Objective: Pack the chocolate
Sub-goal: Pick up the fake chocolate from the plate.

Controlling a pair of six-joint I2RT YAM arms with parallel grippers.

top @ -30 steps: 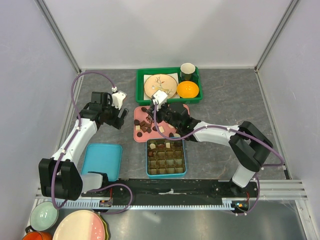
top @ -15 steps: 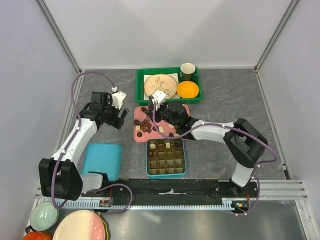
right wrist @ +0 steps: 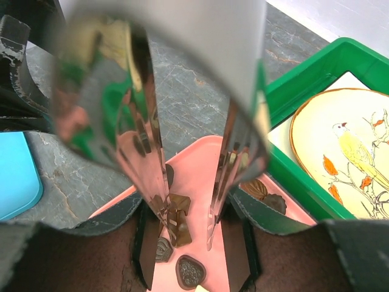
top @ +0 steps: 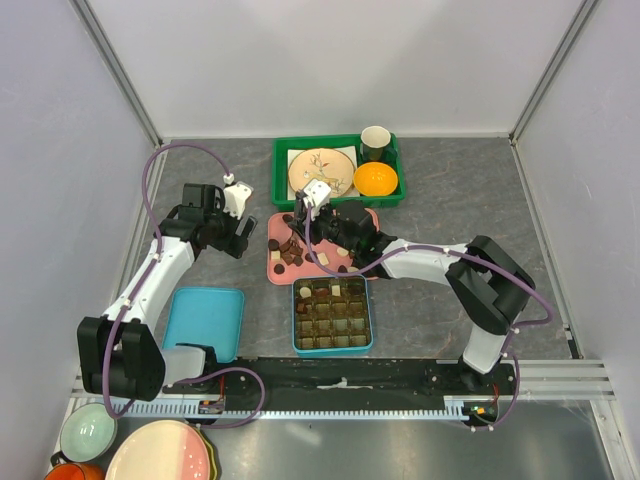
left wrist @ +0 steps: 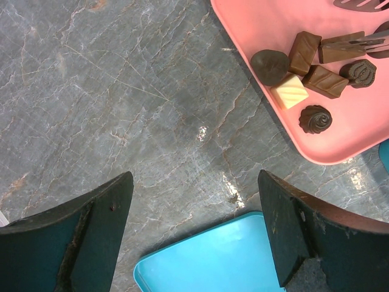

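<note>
Where pale walls (top: 350, 60) on aluminium posts close in three sides, the bench (top: 450, 180) shows a grey stone pattern with fine lighter veins. Toward its left edge the left gripper (left wrist: 194, 188) hangs above bare bench with its jaws spread wide and nothing between them. A light blue lid (top: 204, 320) lies flat near the bench's near-left corner.

At the middle sits a pink tray (left wrist: 285, 24), and most of the loose chocolate (top: 290, 255) lies on its left half. The pieces are small and mixed: a dark round disc (left wrist: 270, 66), a cream square (left wrist: 290, 91), a dark swirl (left wrist: 315, 118) and ridged mid-brown bars (left wrist: 325, 81), some touching one another.

Just nearer than the tray, toward the bench's near edge, stands a teal box (top: 296, 320) divided into a grid of cells. Its far rows hold brown and cream pieces.

The right gripper (right wrist: 191, 243) reaches over the tray and is clamped on shiny metal tongs (right wrist: 146, 152). The tong tips stand apart above the tray, the left tip against a small cluster of brown pieces.

At the bench's far edge a green crate (top: 338, 142) holds a plate (right wrist: 340, 146) painted with a yellow bird, an orange (top: 375, 179) bowl and a dark cup (top: 376, 142).
</note>
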